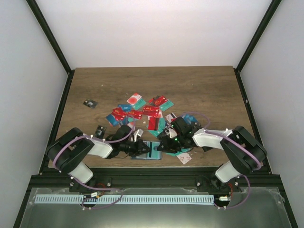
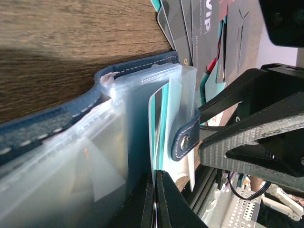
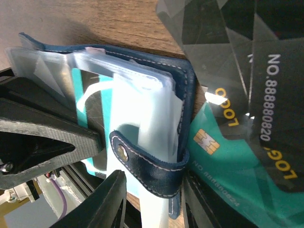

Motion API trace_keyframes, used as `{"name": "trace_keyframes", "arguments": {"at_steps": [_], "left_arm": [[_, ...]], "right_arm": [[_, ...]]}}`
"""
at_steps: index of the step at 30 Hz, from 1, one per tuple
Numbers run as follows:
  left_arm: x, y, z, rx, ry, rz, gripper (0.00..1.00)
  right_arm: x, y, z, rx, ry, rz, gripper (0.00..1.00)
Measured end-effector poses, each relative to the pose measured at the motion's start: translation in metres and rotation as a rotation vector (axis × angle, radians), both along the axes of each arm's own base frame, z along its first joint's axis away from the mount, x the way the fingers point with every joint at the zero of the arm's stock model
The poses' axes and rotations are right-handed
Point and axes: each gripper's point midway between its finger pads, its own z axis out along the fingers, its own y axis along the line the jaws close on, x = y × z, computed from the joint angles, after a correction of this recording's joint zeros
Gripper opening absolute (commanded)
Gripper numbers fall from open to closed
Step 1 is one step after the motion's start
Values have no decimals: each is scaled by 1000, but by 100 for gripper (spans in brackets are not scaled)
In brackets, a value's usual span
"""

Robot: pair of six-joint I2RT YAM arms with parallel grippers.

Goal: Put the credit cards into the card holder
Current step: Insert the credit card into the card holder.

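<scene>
Left fingers point(image 2: 175, 209) are pressed together on the clear sleeves point(image 2: 118, 142) of the open card holder point(image 1: 151, 151), which is at the near edge of the worktop point(image 1: 199, 85), between the two arms. Right fingers point(image 3: 107, 204) stand partly apart, close to the holder's loose navy snap strap point(image 3: 147, 166). One teal card point(image 3: 80, 95) sits inside a sleeve. Other credit cards point(image 1: 142, 111), red and teal, lie scattered just behind, some overlapping.

Navy-blue folding card holder point(image 3: 186, 90): pale stitching, clear sleeves. Sleeved teal plastic card point(image 3: 75, 97): dark stripe. Teal plastic card beneath the holder point(image 3: 223, 161): gold chip and lettering. Black facet-patterned cards point(image 3: 270, 71): white and gold lettering. Red plastic cards point(image 1: 151, 110). Brown wood-grain table point(image 1: 199, 90).
</scene>
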Motion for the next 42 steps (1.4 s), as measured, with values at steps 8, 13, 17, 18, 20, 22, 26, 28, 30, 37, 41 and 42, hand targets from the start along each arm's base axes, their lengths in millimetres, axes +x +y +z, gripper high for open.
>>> {"name": "trace_keyframes", "arguments": {"at_steps": [8, 13, 17, 18, 20, 22, 26, 28, 30, 37, 41, 42], "left_arm": [[-1, -4, 1, 15, 3, -17, 4], [-1, -6, 1, 35, 0, -29, 7], [-2, -4, -2, 60, 1, -32, 14], [-3, -4, -2, 68, 1, -35, 16], [-5, -3, -3, 85, 3, -40, 23], [-6, -3, 0, 99, -7, -51, 29], [-8, -1, 8, 135, -24, -61, 44], [-9, 2, 11, 155, -32, -64, 52], [-8, 3, 15, 176, -43, -67, 56], [-6, 8, 32, 241, -78, -71, 48], [-7, 12, 36, 261, -86, -67, 21], [-7, 13, 35, 269, -87, -70, 17]], "right_arm": [[5, -9, 23, 6, -72, -16, 56], [9, -19, 34, -6, -108, -35, 63], [10, -24, 44, -12, -132, -45, 65], [10, -25, 46, -14, -137, -46, 66], [10, -25, 53, -3, -152, -47, 67], [10, -25, 61, 11, -166, -49, 67], [8, -25, 75, 42, -183, -56, 68], [7, -25, 80, 54, -186, -60, 69], [6, -25, 84, 66, -186, -64, 69], [1, -21, 98, 119, -176, -69, 67], [-4, -19, 101, 168, -164, -77, 66], [-7, -19, 99, 177, -155, -79, 66]]}}
